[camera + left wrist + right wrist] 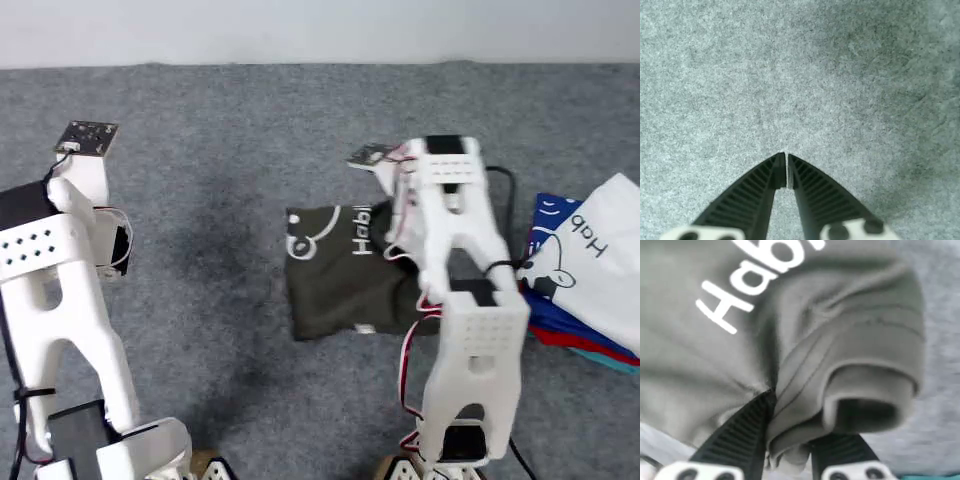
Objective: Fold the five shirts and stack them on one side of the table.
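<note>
A folded dark olive shirt with white print lies in the middle of the grey table. My right gripper is shut on this dark olive shirt, with a fold of its edge pinched between the black fingers. In the high view the right arm stands over the shirt's right side. A stack of shirts rests at the table's right edge, white on top, blue, red and teal below. My left gripper hangs shut over bare carpet, holding nothing. The left arm sits at the far left.
Grey carpet-like table cover spreads between the two arms and toward the back. A pale wall runs along the far edge. Cables hang by the right arm's base.
</note>
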Motion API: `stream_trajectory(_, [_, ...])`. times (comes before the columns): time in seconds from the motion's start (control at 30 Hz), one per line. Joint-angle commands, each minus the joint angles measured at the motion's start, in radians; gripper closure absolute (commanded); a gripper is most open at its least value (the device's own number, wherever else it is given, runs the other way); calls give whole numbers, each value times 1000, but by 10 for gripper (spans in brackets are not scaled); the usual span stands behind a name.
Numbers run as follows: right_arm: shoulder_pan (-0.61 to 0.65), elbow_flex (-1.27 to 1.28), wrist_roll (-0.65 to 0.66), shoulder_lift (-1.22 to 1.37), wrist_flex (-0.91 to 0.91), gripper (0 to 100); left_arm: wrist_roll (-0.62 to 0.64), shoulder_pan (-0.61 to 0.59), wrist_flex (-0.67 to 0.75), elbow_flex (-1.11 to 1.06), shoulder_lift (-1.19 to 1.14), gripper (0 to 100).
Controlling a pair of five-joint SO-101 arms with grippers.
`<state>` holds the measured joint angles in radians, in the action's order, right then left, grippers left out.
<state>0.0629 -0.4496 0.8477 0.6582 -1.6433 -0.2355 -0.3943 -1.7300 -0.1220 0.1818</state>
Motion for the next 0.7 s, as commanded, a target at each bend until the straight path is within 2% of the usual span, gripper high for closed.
stream_trajectory(0.0, [-82,-68,336,-77,67,988,-3,-6,-26,42,48,986])
stream_trajectory(0.07, [-97,-100,446,-77,137,988,-3,-6,-26,41,48,986])
stream_trajectory(0.17, [-91,-127,522,-77,266,988,-2,-6,-26,41,48,986])
stream_trajectory(0.4, [-28,-130,526,-38,437,972,-2,-6,-26,36,48,986])
stream_trajectory(0.5, [-33,-133,417,-38,458,879,-5,-6,-26,5,48,986])
stream_trajectory(0.6, [-33,-181,187,-39,449,802,-5,-6,-26,-19,48,986])
stream_trajectory(0.67, [-31,-229,34,-39,440,788,-5,-6,-26,-25,48,986])
